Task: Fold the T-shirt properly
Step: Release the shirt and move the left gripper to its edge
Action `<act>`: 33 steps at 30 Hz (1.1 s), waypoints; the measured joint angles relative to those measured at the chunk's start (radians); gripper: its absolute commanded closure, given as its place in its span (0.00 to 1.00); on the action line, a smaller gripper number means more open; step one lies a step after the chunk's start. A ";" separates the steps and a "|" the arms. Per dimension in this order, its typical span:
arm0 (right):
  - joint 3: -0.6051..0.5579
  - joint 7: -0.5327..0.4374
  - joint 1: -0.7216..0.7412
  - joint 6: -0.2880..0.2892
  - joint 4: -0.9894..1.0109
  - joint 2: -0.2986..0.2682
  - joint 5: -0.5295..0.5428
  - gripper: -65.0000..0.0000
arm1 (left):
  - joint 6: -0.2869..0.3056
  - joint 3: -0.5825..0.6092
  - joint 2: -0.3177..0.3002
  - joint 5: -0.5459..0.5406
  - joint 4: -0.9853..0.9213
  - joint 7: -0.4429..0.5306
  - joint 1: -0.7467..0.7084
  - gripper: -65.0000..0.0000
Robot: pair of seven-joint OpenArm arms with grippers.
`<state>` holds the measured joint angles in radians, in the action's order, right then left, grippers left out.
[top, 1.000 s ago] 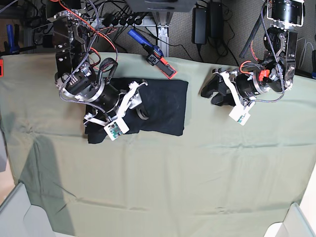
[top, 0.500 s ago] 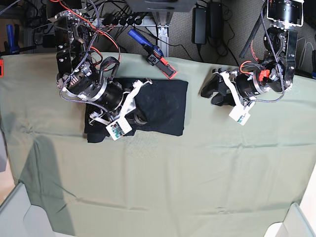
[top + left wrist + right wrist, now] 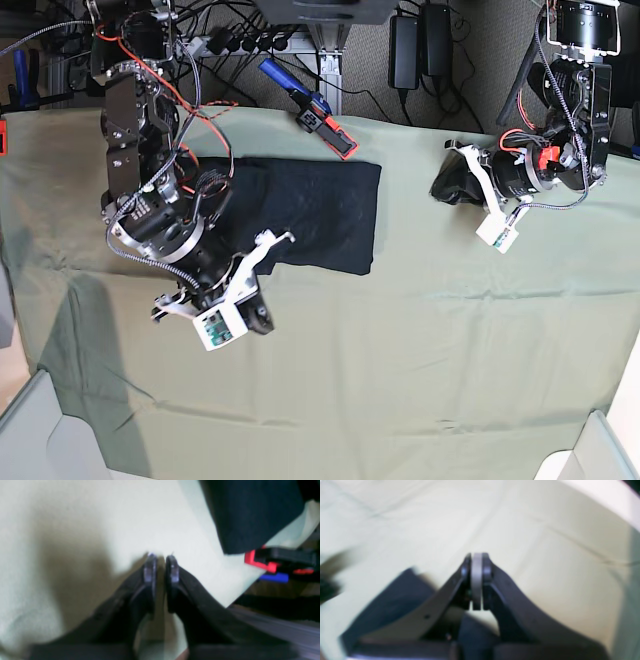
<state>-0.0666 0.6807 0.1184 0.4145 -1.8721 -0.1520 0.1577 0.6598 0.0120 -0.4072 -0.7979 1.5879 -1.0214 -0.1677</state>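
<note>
From my seat the biggest thing in view is the pale green cloth [image 3: 400,350] covering the whole table, creased in places and reaching every edge I can see. On it, toward the far left of the base view, lies the T-shirt [image 3: 320,215] — folded into a flat black rectangle, its near right corner squared off and its left part hidden behind the right arm. That arm reaches down over the cloth on the near side of the shirt, and its right gripper [image 3: 476,563] has the two jaws pressed together with only a pale pad face showing between them; nothing but bare green cloth lies under the tips, so I read it as closed and empty. The left arm sits across the table, well apart from the shirt, and the left gripper [image 3: 161,565] points at bare cloth with its jaws nearly together, a thin slit left between the pads and nothing in it. In that wrist view a corner of the black shirt [image 3: 250,515] hangs in the upper right, clear of the fingers. Smallest of all, a clamp with a blue handle and red-and-black jaws [image 3: 312,108] lies at the far edge of the table, just beyond the shirt's back hem.
</note>
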 measured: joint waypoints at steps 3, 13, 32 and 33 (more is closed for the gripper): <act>0.051 -0.008 0.067 0.000 0.111 0.000 0.000 1.00 | 0.015 0.001 -0.045 -0.023 0.005 -0.028 -0.006 0.97; 0.078 -0.009 0.218 0.000 0.433 -0.081 0.014 1.00 | 0.023 0.109 -0.155 -0.061 0.280 -0.088 -0.090 0.98; 0.077 0.004 0.225 0.000 0.550 -0.097 0.052 1.00 | 0.026 0.516 -0.113 0.327 0.186 0.158 0.072 0.98; 0.077 0.009 0.225 0.000 0.550 -0.097 0.056 1.00 | 0.028 0.521 -0.101 0.319 0.164 0.162 0.089 0.98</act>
<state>0.0109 0.6899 0.3431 0.4145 -1.3220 -0.2493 0.2138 0.6876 0.5327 -0.5079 -0.4786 1.7515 -0.8593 -0.0784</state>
